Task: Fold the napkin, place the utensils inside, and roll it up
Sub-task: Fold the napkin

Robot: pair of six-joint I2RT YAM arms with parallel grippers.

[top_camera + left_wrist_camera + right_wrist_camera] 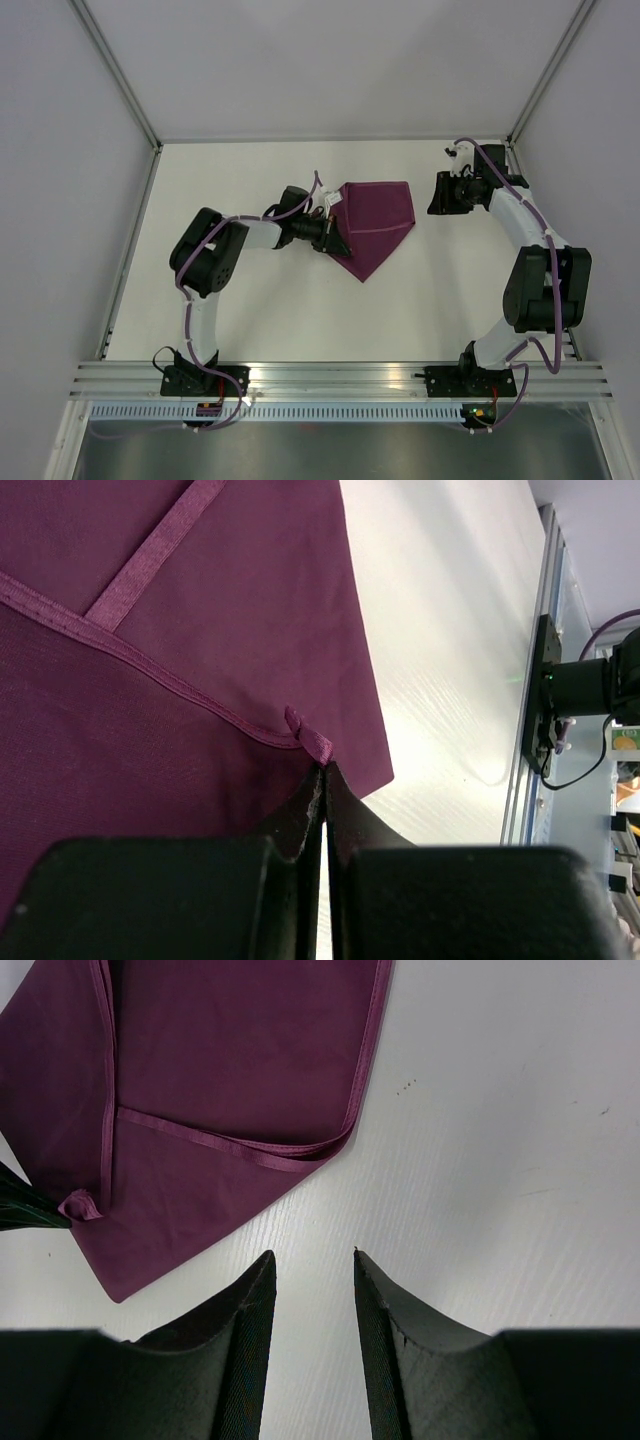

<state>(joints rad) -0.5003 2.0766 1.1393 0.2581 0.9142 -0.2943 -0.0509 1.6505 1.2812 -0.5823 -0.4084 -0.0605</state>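
Observation:
The purple napkin (pixel 375 226) lies folded on the white table, a point toward the near side. My left gripper (pixel 333 236) is at its left edge, shut on a small folded corner of the napkin (pixel 308 736), pinched at the fingertips. The cloth fills most of the left wrist view (pixel 180 660). My right gripper (pixel 437 195) hovers to the right of the napkin, open and empty (pixel 313 1255); the napkin (pixel 230 1090) lies ahead of its fingers. The knife is not in view.
The table (pixel 250 310) is bordered by grey walls at the back and sides and a metal rail (pixel 340 378) at the near edge. The right arm shows at the far side of the left wrist view (pixel 590 680).

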